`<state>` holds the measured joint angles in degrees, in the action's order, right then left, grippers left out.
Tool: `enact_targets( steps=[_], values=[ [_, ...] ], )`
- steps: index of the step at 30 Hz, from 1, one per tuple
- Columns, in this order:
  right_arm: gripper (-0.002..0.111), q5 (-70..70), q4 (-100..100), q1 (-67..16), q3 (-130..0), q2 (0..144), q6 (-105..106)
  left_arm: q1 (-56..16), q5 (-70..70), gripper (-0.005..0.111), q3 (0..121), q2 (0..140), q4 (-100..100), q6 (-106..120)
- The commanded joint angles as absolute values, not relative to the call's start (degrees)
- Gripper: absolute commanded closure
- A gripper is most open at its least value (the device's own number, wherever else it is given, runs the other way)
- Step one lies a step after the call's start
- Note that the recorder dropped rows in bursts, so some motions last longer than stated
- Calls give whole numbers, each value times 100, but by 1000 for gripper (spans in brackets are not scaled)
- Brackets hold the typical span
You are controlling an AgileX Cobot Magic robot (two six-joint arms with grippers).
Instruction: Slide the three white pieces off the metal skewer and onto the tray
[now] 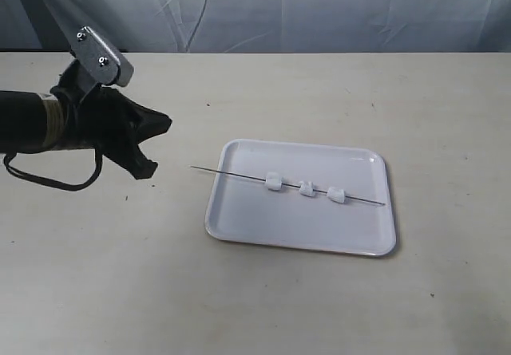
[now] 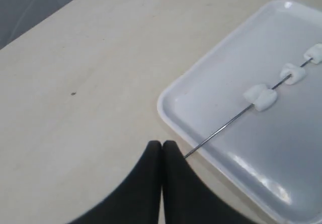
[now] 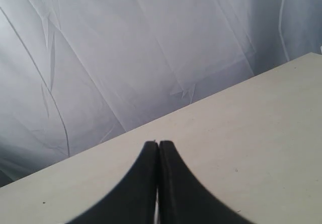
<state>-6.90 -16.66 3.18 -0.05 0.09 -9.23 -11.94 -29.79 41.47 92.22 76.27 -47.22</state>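
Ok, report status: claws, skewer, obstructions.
Left claw shut, empty, near skewer tip. Right claw shut, empty, away from tray. Three white pieces on skewer, over tray. Nothing blocking.

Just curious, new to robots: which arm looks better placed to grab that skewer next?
Left. The left gripper sits shut near the bare end of the metal skewer; the right gripper faces only table and curtain.

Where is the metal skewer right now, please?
In the exterior view the metal skewer lies across the tray, its bare end overhanging the left rim.
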Motion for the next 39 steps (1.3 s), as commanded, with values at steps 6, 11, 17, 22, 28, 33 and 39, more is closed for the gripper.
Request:
enact_targets(
  steps=[6, 11, 17, 22, 28, 33, 39],
  values=[
    [109, -807, -1721, 334, 0, 0, -924, -1644, -3284, 107, 5244, 10201, 9995, -6345],
    [109, -1014, -1721, 334, 0, 0, -924, -1920, -3255, 107, 5851, 10823, 9995, -6553],
    [109, -1040, -1721, 334, 0, 0, -924, -1953, -3071, 105, 6317, 11375, 9995, -6834],
    [109, -1040, -1721, 334, 0, 0, -924, -1953, -3231, 89, 6619, 11690, 9995, -6848],
    [109, -1040, -1721, 334, 0, 0, -924, -1953, -3614, 80, 6841, 11828, 9995, -6660],
    [109, -1040, -1721, 334, 0, 0, -924, -1962, -4097, 80, 6865, 11854, 9995, -6570],
    [109, -1040, -1721, 334, 0, 0, -924, -2109, -3965, 64, 6705, 11868, 9995, -6165]
  ],
)
